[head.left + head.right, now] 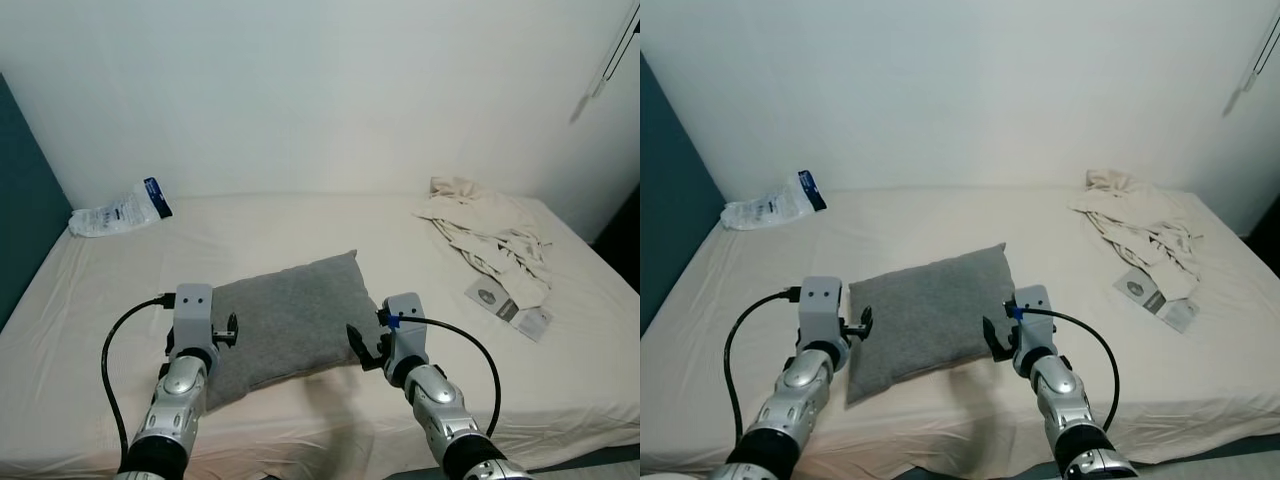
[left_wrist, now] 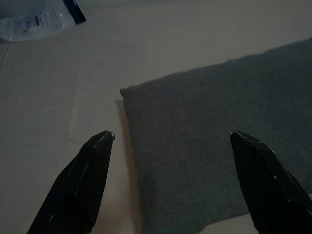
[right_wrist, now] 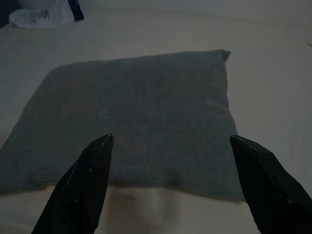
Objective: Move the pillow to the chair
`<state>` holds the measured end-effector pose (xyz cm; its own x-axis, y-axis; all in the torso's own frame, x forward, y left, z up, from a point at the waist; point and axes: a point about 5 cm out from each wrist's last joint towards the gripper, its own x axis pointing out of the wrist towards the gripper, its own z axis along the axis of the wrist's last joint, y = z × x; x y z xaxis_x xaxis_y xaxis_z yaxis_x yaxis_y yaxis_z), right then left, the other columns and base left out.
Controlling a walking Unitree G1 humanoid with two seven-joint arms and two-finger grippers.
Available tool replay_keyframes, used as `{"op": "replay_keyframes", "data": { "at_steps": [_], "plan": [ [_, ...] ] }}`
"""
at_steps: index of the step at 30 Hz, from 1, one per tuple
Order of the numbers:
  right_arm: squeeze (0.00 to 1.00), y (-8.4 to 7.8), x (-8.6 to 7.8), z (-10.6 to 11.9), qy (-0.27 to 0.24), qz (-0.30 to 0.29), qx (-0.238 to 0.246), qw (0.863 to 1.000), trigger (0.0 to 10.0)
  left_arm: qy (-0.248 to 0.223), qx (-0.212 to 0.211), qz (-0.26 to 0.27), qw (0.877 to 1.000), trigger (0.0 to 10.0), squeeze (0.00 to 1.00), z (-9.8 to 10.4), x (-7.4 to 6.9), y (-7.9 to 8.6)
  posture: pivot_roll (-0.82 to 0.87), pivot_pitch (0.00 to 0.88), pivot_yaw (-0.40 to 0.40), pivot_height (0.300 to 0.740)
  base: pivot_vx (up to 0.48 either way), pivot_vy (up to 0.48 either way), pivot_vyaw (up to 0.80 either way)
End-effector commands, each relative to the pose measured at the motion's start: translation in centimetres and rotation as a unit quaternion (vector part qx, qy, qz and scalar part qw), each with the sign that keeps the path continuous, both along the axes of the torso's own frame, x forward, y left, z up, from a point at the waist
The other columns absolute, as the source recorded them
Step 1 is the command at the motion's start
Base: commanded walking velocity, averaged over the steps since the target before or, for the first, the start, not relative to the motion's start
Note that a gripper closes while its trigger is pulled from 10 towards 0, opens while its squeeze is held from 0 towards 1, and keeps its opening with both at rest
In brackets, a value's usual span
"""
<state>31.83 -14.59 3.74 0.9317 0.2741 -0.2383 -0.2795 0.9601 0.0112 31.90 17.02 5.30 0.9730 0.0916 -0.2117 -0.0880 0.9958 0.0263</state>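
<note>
We see our left end effector (image 2: 170, 136) and right end effector (image 3: 170, 139), fingers apart, at opposite ends of the grey rectangular fabric pillow (image 1: 285, 320) on the beige bed (image 1: 300, 225).

A home bedroom: a wide bed (image 1: 300, 230) in a cream fitted sheet stands against a plain white wall (image 1: 320, 90), with a grey pillow (image 1: 285, 325) on it, crumpled beige clothing (image 1: 490, 235) toward one corner and a plastic package (image 1: 120, 210) at another.
</note>
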Motion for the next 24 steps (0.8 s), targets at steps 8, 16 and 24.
{"op": "replay_keyframes", "data": {
  "at_steps": [8, 16, 24],
  "plan": [
    [0.00, -0.3, 0.6, 0.6, 0.002, -0.011, 0.021, 1.000, 10.0, 0.009, -0.003, -0.005, 1.000, 10.0, 0.00, 0.2, 0.6, 0.0, 0.08, 0.048, -0.026, 0.635, 0.000, 0.000, 0.00],
    [0.00, -0.8, 0.8, 0.9, -0.004, -0.026, 0.026, 0.999, 10.0, 0.001, 0.002, -0.035, 0.999, 10.0, 0.00, 1.2, 1.6, -0.1, 0.09, 0.078, -0.009, 0.620, 0.000, 0.000, 0.00],
    [0.00, -2.2, 1.4, 2.1, -0.024, -0.041, 0.041, 0.998, 10.0, -0.007, 0.025, -0.069, 0.997, 10.0, 0.00, 2.5, 2.6, 0.3, 0.09, 0.120, 0.009, 0.590, 0.000, 0.000, 0.00]
  ]
}}
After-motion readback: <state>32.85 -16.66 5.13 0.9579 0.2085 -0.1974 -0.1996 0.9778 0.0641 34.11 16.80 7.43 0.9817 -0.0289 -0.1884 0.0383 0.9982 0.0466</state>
